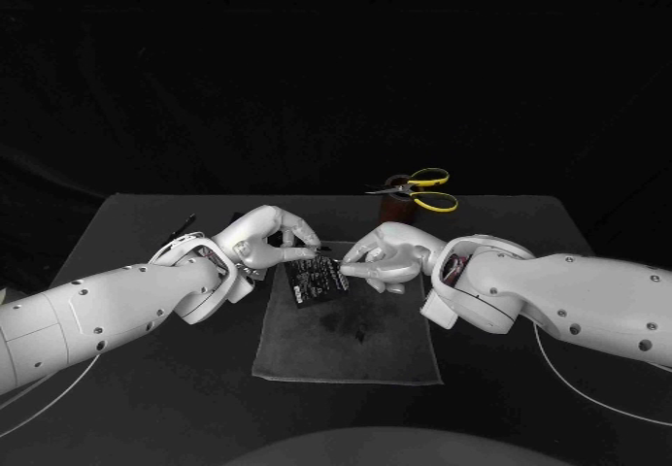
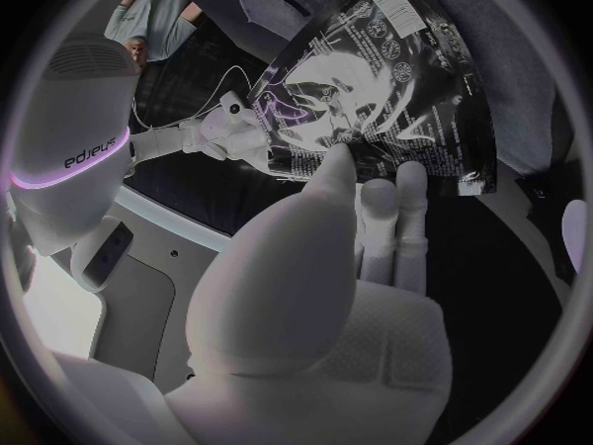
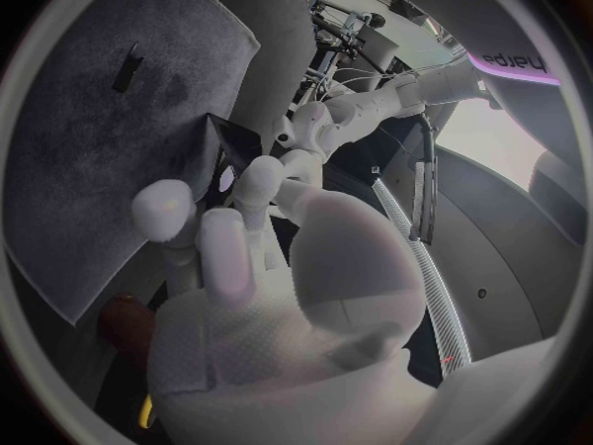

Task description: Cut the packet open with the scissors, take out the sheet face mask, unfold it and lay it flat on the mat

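Head camera looks down on the table [image 1: 476, 408]; both wrist cameras sit close, sharing the packet [image 2: 383, 89].

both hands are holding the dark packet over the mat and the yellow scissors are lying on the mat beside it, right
Not quite: the scissors are not on the mat. The head view shows them lying across the top of a holder beyond the right hand. That hand and the left hand do hold the packet over it.

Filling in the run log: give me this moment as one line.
stage: pre-cut | packet: held over mat | left hand: grips packet | right hand: grips packet | scissors: untouched, lying on holder beyond mat
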